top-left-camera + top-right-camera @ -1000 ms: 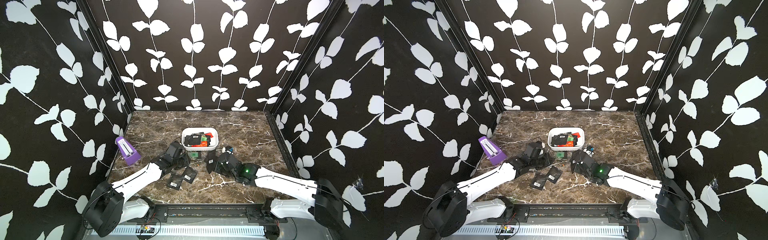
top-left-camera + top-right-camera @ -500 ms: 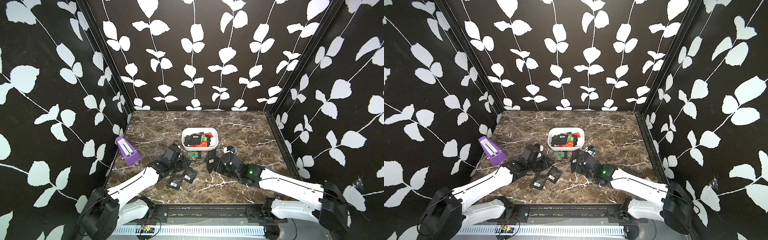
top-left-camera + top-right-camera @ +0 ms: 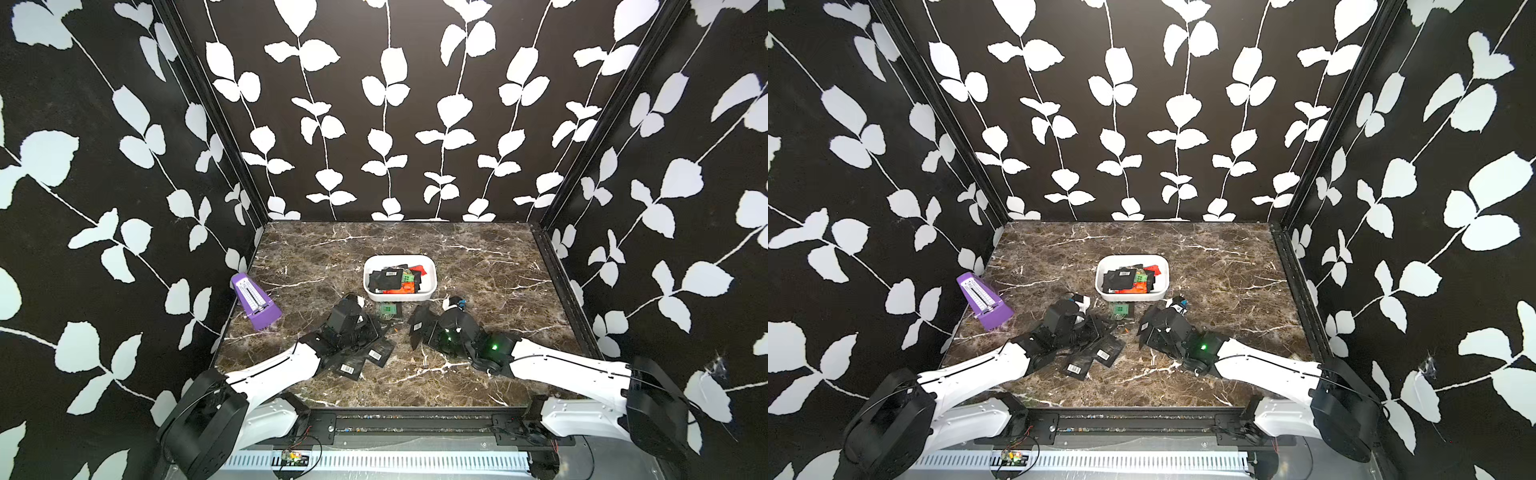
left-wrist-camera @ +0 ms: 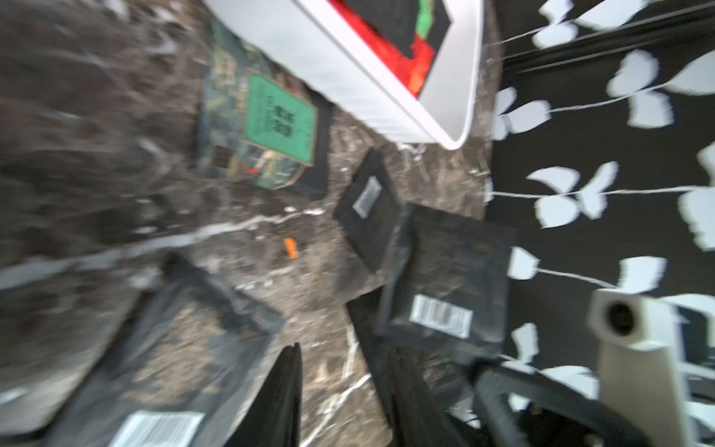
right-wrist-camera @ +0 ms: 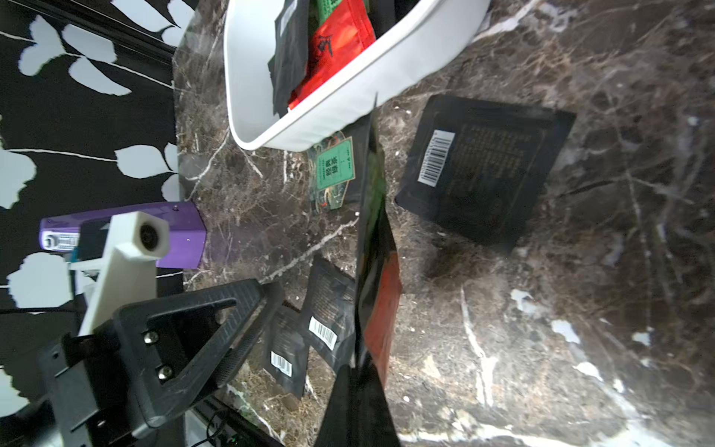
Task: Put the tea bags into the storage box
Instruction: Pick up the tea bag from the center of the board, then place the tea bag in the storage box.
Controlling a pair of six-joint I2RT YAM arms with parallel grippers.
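Pinching one tea bag point(image 5: 377, 278) edge-on: right end effector point(image 5: 358, 373), closed.

White storage box point(image 3: 399, 296) sitting mid-frame, holding blk, red & green tea bags point(image 3: 388, 277). Green sachet point(image 3: 387, 309) lying flat just below it. Two barcoded blk sachets point(image 3: 376, 354) lying lower-left of ctr. Upright sachet point(image 3: 417, 328) tilting lower-right of box.

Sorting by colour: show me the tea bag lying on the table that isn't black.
The green-labelled tea bag just in front of the storage box; the other loose tea bags are black with white barcodes.
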